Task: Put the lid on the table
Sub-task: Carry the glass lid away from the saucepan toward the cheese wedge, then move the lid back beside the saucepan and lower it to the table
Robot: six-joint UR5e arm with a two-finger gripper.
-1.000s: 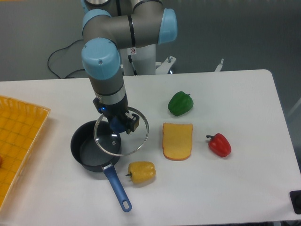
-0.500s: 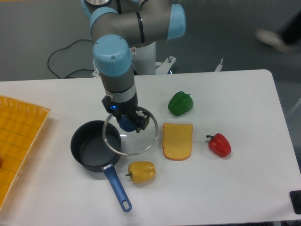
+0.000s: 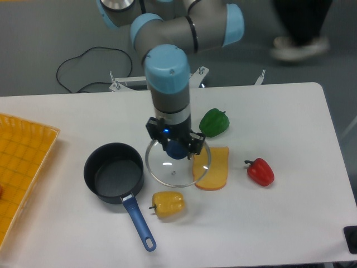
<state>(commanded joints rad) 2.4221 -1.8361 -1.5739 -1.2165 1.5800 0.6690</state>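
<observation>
The lid (image 3: 174,167), clear glass with a thin metal rim, hangs in the air from its dark blue knob. My gripper (image 3: 177,147) is shut on that knob from above. The lid sits to the right of the dark saucepan (image 3: 113,172) and overlaps the left edge of the yellow slab (image 3: 212,168) in this view. How high it hangs above the white table (image 3: 268,218) I cannot tell. The saucepan stands uncovered with its blue handle pointing toward the front.
A green pepper (image 3: 215,122) lies just right of the arm, a red pepper (image 3: 260,171) further right, a yellow pepper (image 3: 168,204) in front of the lid. A yellow gridded tray (image 3: 19,162) sits at the left edge.
The arm has carried the lid to the right, from over the saucepan's right rim to a spot past the pan, toward the yellow slab.
</observation>
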